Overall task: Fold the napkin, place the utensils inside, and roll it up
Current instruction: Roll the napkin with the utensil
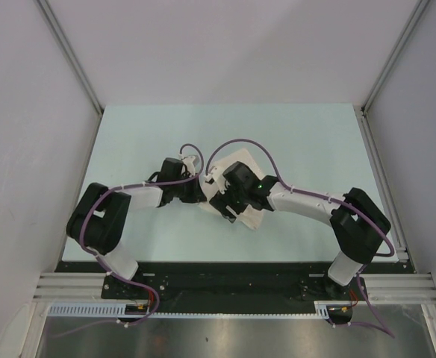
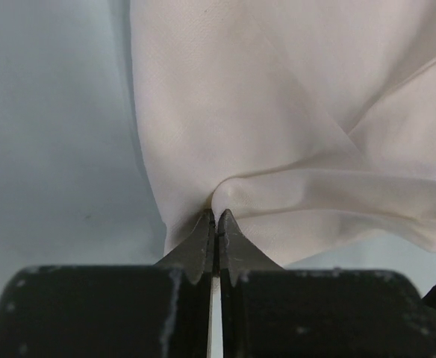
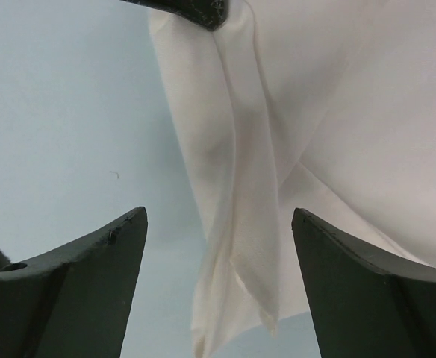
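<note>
Thin white cloth napkin (image 1: 240,159) at mid-bench, pinched by one tool only.
Top view: the napkin is seen on the pale green bench (image 1: 315,149), largely covered by the left tool (image 1: 203,186) and right tool (image 1: 216,201). Left wrist view: the left tool is pressed together on a gathered fold of the napkin. Right wrist view: the right tool is spread wide, a narrow fold lying between its fingers, untouched.
</note>
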`<state>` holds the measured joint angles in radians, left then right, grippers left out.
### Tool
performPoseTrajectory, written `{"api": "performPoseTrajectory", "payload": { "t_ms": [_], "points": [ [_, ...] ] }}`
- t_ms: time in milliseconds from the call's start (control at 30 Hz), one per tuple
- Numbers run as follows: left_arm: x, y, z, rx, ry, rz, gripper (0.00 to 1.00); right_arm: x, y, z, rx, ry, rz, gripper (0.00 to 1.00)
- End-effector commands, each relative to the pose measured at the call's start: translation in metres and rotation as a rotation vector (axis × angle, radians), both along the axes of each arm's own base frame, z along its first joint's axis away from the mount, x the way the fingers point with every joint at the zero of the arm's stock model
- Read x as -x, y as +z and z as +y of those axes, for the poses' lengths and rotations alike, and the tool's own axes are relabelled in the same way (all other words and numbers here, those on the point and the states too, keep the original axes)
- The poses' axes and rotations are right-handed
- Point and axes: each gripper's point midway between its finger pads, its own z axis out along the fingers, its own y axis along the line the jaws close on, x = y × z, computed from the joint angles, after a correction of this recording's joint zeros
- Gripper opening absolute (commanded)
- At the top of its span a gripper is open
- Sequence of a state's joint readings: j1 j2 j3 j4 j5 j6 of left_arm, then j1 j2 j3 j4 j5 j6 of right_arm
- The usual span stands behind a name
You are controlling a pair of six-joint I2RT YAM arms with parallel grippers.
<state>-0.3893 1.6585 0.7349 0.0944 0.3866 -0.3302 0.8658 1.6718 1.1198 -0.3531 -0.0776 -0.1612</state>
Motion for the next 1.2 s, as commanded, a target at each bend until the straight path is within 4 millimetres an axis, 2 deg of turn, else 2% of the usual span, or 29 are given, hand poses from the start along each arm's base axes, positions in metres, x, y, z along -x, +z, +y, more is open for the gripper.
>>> {"api": "performPoseTrajectory", "payload": {
  "t_ms": [0, 233, 367, 733, 833, 867, 933, 967, 1033, 1100, 1133, 1167],
  "points": [
    [0.0, -0.01, 0.004, -0.032, 0.001, 0.034, 0.0, -0.014, -0.002, -0.011, 0.112, -0.026, -0.145, 0.82],
    [-0.001, -0.013, 0.006, -0.033, 0.008, 0.053, 0.0, 0.001, -0.02, -0.017, 0.181, -0.022, -0.127, 0.75],
    [-0.001, -0.015, 0.006, -0.033, 0.011, 0.062, 0.0, 0.006, -0.024, -0.021, 0.208, -0.031, -0.128, 0.6],
    [-0.005, -0.012, 0.006, -0.001, 0.023, 0.07, 0.0, 0.027, -0.053, -0.034, 0.271, -0.044, -0.034, 0.38],
    [-0.007, -0.011, 0.007, 0.004, 0.026, 0.068, 0.0, 0.031, -0.063, -0.037, 0.288, -0.039, 0.023, 0.28],
    [-0.007, -0.01, 0.006, 0.009, 0.024, 0.067, 0.0, 0.036, -0.066, -0.035, 0.274, -0.027, 0.06, 0.22],
    [-0.008, -0.008, 0.007, 0.012, 0.026, 0.062, 0.0, 0.037, -0.067, -0.034, 0.255, -0.025, 0.114, 0.18],
    [-0.008, -0.007, 0.005, 0.017, 0.025, 0.061, 0.0, 0.045, -0.068, -0.031, 0.224, -0.003, 0.181, 0.12],
    [-0.012, -0.003, 0.006, 0.026, 0.03, 0.053, 0.0, 0.044, -0.067, -0.029, 0.183, -0.001, 0.25, 0.1],
    [-0.016, 0.005, 0.005, 0.04, 0.033, 0.039, 0.0, 0.057, -0.064, -0.023, 0.123, 0.036, 0.362, 0.03],
    [-0.017, 0.007, 0.005, 0.046, 0.039, 0.04, 0.06, 0.064, -0.06, -0.016, 0.073, 0.064, 0.429, 0.0],
    [-0.019, 0.014, 0.005, 0.057, 0.042, 0.026, 0.09, 0.064, -0.058, -0.019, 0.058, 0.057, 0.471, 0.0]
  ]
}}
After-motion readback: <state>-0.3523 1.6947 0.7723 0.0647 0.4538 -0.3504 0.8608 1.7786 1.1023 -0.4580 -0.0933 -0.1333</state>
